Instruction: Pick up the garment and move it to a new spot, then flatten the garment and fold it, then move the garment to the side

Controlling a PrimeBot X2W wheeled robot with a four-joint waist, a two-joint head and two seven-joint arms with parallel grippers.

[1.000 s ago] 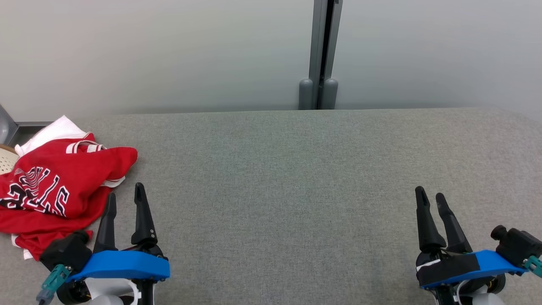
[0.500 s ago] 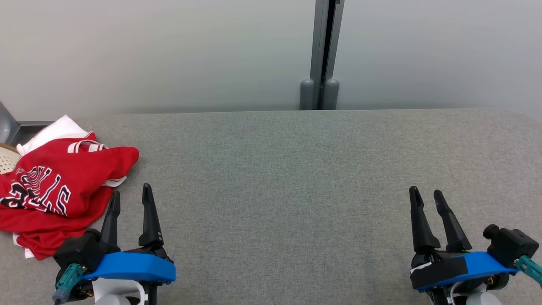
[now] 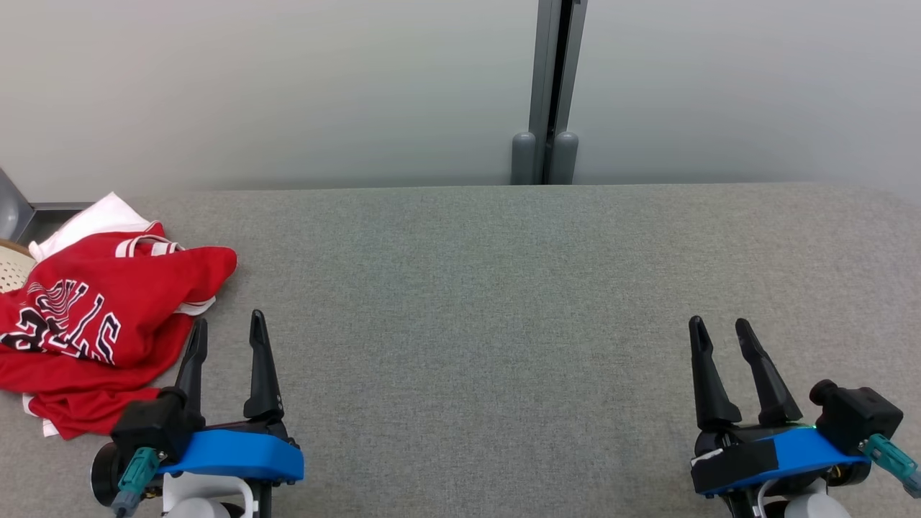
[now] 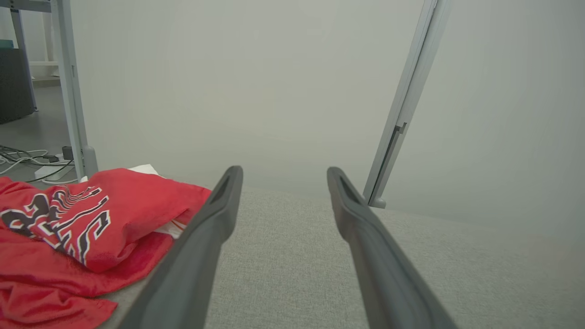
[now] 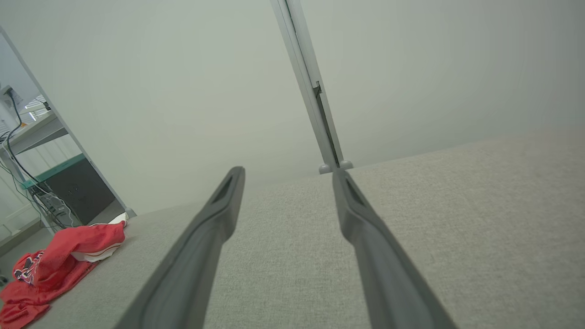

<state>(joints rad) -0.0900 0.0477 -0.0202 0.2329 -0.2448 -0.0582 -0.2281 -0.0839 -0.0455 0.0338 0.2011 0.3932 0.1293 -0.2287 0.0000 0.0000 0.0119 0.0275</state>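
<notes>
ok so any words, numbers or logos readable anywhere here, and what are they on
"S": last letter of the big black-and-white print on the red shirt, upside down in the head view. The other letters are crumpled and folded, so they are not readable.
No other text can be read.

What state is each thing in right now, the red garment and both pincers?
garment, crumpled in a heap at the left edge of the table, not yet flattened or folded
left pincer, open, empty, close beside the garment
right pincer, open, empty, over the table far from the garment
</notes>
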